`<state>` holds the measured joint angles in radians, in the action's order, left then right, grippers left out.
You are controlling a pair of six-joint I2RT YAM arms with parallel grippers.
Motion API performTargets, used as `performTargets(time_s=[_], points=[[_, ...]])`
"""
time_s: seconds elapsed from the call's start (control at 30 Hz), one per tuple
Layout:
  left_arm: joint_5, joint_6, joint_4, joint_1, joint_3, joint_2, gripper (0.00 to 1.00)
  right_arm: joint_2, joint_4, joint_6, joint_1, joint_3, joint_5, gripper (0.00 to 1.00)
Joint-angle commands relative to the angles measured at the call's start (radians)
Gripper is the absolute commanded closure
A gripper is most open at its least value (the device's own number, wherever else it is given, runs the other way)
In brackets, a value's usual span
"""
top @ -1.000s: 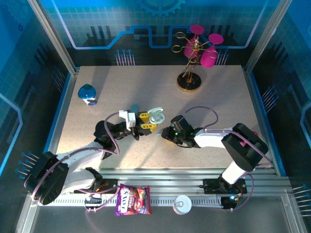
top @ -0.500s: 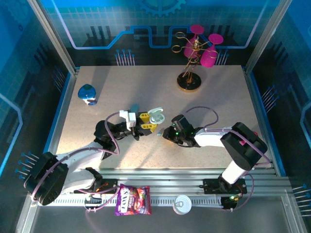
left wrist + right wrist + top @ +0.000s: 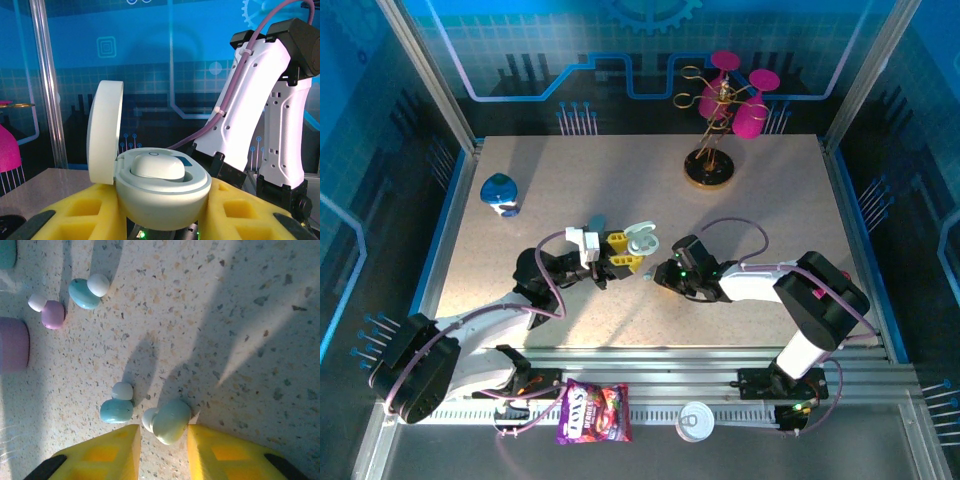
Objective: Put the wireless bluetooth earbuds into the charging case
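Left jaws: the left gripper (image 3: 161, 217) is closed tight on the charging case (image 3: 162, 200), one yellow finger (image 3: 75, 215) on each side of it.
Charging case: whitish, sitting between the left jaws and lifted off the table (image 3: 770, 200). Its lid (image 3: 105, 132) stands open and upright at one side, and a white rounded piece (image 3: 157, 167) sits in the well.
Right jaws: the right gripper (image 3: 163, 440) is narrow, with its tips down at the table, and is not yet closed on the mint earbud (image 3: 169, 421).
Mint earbud: between the right fingertips, touching one of them.
Blue earbud (image 3: 116, 409): just outside the right jaws, beside the other finger.
Ahead of right jaws: well apart from them, a teal earbud (image 3: 85, 292) and a pink earbud (image 3: 51, 314) lie near each other, with a purple case (image 3: 12, 344) just beside the pink one.
Top view: the two grippers are near each other, tips facing.
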<state>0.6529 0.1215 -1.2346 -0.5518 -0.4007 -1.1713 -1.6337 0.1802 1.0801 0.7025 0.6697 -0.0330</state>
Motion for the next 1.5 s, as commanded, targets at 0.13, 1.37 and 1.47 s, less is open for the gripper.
performTargets(time_s=[0.13, 1.37, 1.47], points=[[0.016, -0.023, -0.011, 0.004, 0.018, 0.022, 0.78, -0.008, 0.013, -0.009, -0.014, 0.043, -0.002, 0.71], [0.017, -0.029, -0.006, 0.004, 0.014, 0.022, 0.77, -0.105, 0.084, -0.031, -0.044, 0.077, -0.096, 0.73], [0.017, -0.028, -0.005, 0.005, 0.013, 0.022, 0.77, -0.117, 0.084, -0.033, -0.046, 0.087, -0.104, 0.73]])
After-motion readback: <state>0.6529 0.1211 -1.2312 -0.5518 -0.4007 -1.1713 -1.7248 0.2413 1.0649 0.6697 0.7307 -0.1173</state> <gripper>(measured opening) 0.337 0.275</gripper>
